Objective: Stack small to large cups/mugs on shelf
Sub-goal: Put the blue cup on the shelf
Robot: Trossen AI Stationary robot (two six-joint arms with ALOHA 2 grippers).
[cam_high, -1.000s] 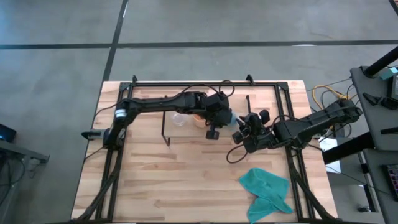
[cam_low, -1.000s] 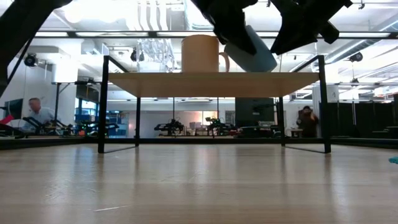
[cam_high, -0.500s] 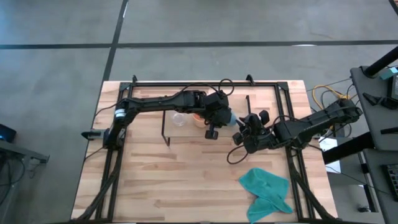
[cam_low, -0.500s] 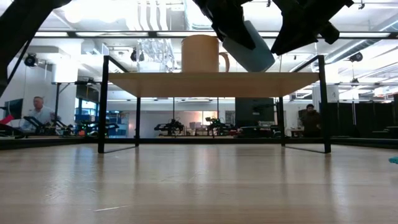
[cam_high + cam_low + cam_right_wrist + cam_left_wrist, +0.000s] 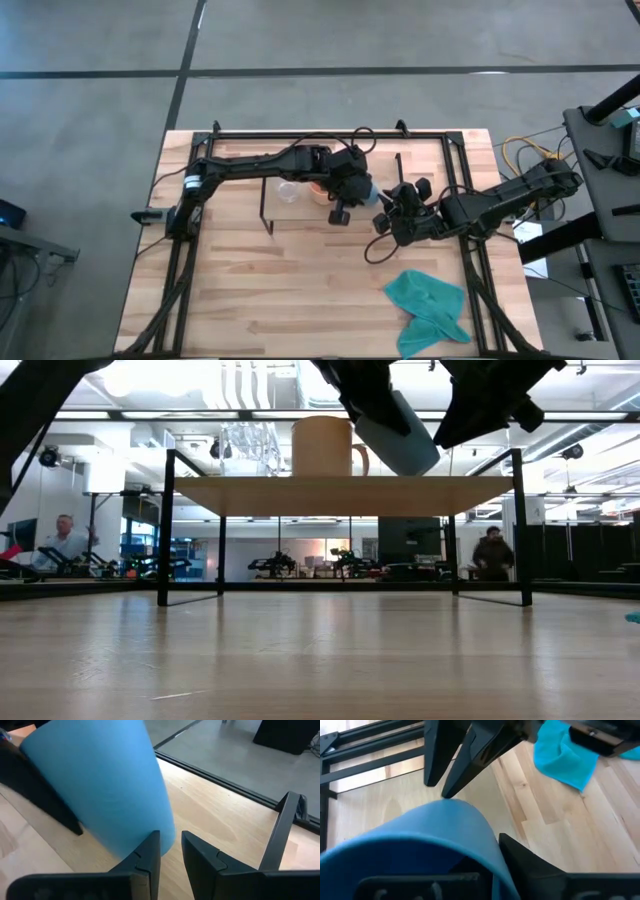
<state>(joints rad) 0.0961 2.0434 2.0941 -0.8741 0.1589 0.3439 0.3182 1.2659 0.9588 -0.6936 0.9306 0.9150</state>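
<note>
The small blue cup point(image 5: 402, 438) hangs tilted in my left gripper point(image 5: 352, 190), just above the right part of the shelf point(image 5: 340, 495), a light-wood board on black wire legs. The orange mug point(image 5: 322, 446) stands upright on the shelf, and the tiny clear glass cup point(image 5: 287, 192) stands to its left. My right gripper point(image 5: 169, 840) is at the cup's base end point(image 5: 160, 837), on the side toward the table's right. Its fingers stand almost together with nothing between them. My left gripper holds the blue cup at its rim end point(image 5: 485, 845), coming slanting down from the table's left. One finger point(image 5: 530, 865) lies outside the wall; the cup hides the other. The cup is lifted clear and tilted, base toward the table's right and downward. My right gripper's fingertips are at the cup's base; I cannot tell whether they touch it.
A teal cloth point(image 5: 430, 305) lies crumpled on the table near the right near corner. Black frame rails run along the table's edges. The near half of the table shows bare wood. People move in the room beyond the table's far edge.
My left gripper has carried the blue cup a little up and toward the orange mug, keeping its tilt. My right gripper has stayed where it was.
</note>
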